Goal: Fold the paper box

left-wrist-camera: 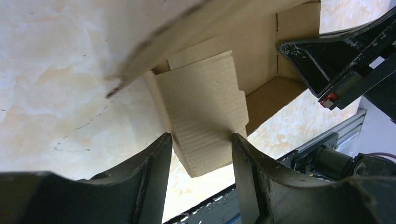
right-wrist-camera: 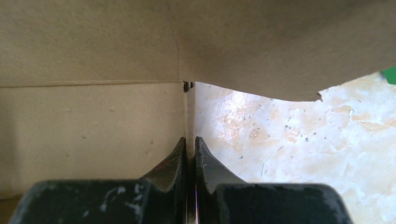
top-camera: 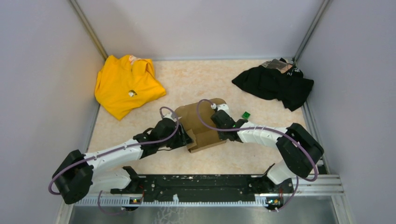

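Box: the box [top-camera: 204, 125] lies open in the middle of the table [top-camera: 196, 79], between my two hands, partly formed, with panels standing up and the far panel raised.
Long axis: it seems to run from the far side toward the near edge, slightly askew.
Left hand: my left hand [left-wrist-camera: 201, 140] is spread, with one flap [left-wrist-camera: 205, 116] between the fingers. I cannot tell whether either finger touches it.
Right hand: my right hand [right-wrist-camera: 190, 145] is pressed together, pinching a thin upright wall [right-wrist-camera: 93, 126] of the box at its edge.
Key relation: the flap leans inward over the box's left end and is tilted rather than folded home. The box interior lies beyond it, toward my right hand.
Nearer arm: both are at the box. The left is the one free to work, in my judgement, since the right anchors the wall.
Next move: likely closing on the flap or pushing it inward along its crease.
In the way: a raised panel crosses blurred just above my left hand and may catch.
Around: the green cube [top-camera: 245, 115] sits just right of the box. The yellow garment [top-camera: 126, 84] and black garment [top-camera: 275, 84] lie well apart at the far corners.
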`<action>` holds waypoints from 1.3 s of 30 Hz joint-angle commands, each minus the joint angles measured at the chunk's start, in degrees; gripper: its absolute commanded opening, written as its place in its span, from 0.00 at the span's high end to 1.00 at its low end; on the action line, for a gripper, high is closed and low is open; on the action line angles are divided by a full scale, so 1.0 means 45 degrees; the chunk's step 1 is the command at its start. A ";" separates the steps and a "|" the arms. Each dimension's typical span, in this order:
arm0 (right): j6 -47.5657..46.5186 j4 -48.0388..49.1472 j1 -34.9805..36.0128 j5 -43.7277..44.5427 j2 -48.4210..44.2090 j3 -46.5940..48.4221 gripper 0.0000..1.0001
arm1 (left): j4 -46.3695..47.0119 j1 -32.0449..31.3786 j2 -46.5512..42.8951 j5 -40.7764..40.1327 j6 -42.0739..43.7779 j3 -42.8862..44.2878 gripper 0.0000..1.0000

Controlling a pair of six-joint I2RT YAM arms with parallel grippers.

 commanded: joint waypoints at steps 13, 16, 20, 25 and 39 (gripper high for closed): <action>0.0201 -0.0398 0.0203 0.0441 0.0242 0.0382 1.00 | -0.4056 -0.1386 0.2457 -0.2516 0.1188 0.2856 0.46; 0.0262 -0.0383 0.0223 0.0421 0.0214 0.0360 1.00 | -0.4414 -0.1429 0.2631 -0.2781 0.1267 0.3059 0.47; 0.0451 -0.0364 0.0256 0.0420 0.0127 0.0274 1.00 | -0.4753 -0.1430 0.2847 -0.3079 0.1472 0.3342 0.55; 0.0679 -0.0319 0.0346 0.0400 0.0055 0.0100 1.00 | -0.5333 -0.1445 0.3431 -0.3501 0.1836 0.3969 0.65; 0.0967 -0.0144 0.0418 0.0387 -0.0486 -0.0503 0.99 | -0.6721 -0.1566 0.4585 -0.4836 0.2446 0.4987 0.70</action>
